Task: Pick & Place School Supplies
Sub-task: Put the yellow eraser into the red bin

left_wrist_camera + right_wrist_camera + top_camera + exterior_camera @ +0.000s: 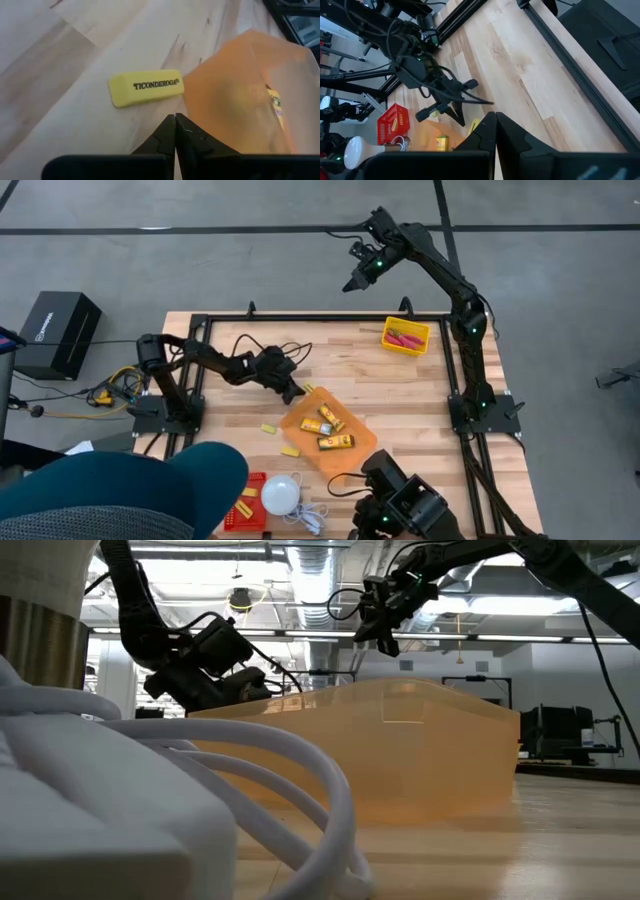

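Note:
A yellow eraser block [146,87] printed TICONDEROGA lies flat on the wooden table, beside a corner of the orange tray [235,100]. My left gripper [175,119] is shut, low over the table, with its tips just short of this block [308,388] and the tray's far left corner. Three orange-yellow packets [328,428] lie in the tray [355,450]. Two more yellow blocks [268,428] [290,450] lie on the table left of the tray. Red-handled scissors [405,338] lie in a yellow bin [388,340]. My right gripper [355,283] is shut and raised high beyond the table's far edge.
A red bin [245,502] and a white dome with a cord [282,493] sit at the near edge. Black cables [265,345] loop off my left arm's wrist above the table. A dark frame [455,370] borders the table. Bare wood lies between tray and yellow bin.

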